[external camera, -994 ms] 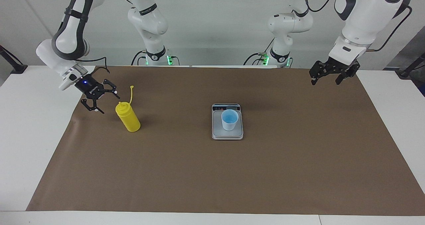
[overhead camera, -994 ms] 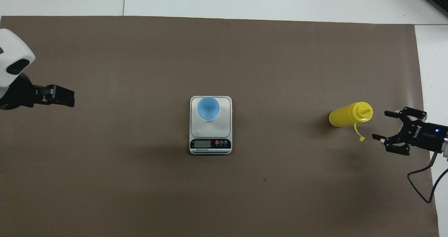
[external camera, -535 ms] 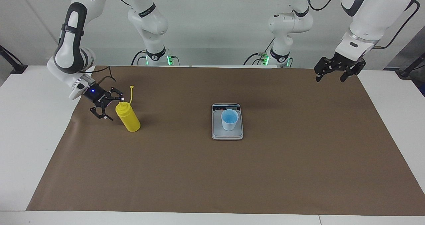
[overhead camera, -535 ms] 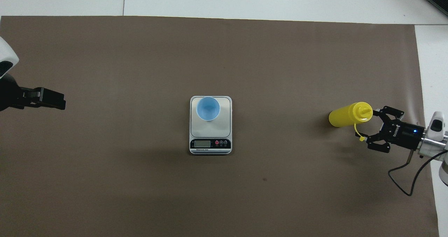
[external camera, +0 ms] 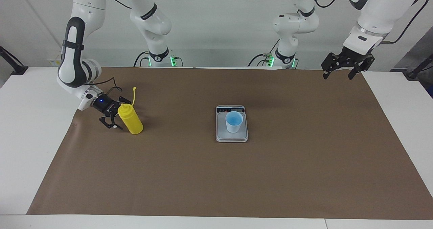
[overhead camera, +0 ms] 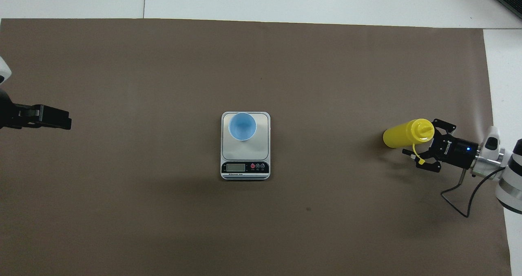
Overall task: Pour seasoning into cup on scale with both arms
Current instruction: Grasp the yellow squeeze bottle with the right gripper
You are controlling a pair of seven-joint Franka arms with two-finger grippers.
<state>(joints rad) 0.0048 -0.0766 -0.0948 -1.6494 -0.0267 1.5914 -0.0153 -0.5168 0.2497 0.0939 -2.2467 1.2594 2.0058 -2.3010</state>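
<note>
Overhead view, nearest the robots first: the scale (overhead camera: 245, 146) sits mid-worktop on brown paper (external camera: 216, 175), the blue cup (external camera: 234, 121) on its plate, toward the edge farther from the robots. At the right arm's end the yellow bottle (external camera: 130, 119) stands upright; the right gripper (external camera: 116, 116) is just beside it, jaws apart astride its top. The left gripper (external camera: 338, 68) hangs over its own end, jaws apart.

Both arms (external camera: 77, 53) are glossy white with dark grey joint bands. Loose black cables (overhead camera: 469, 194) trail from them. Their grippers are black, the right gripper (external camera: 116, 115) lit blue.
</note>
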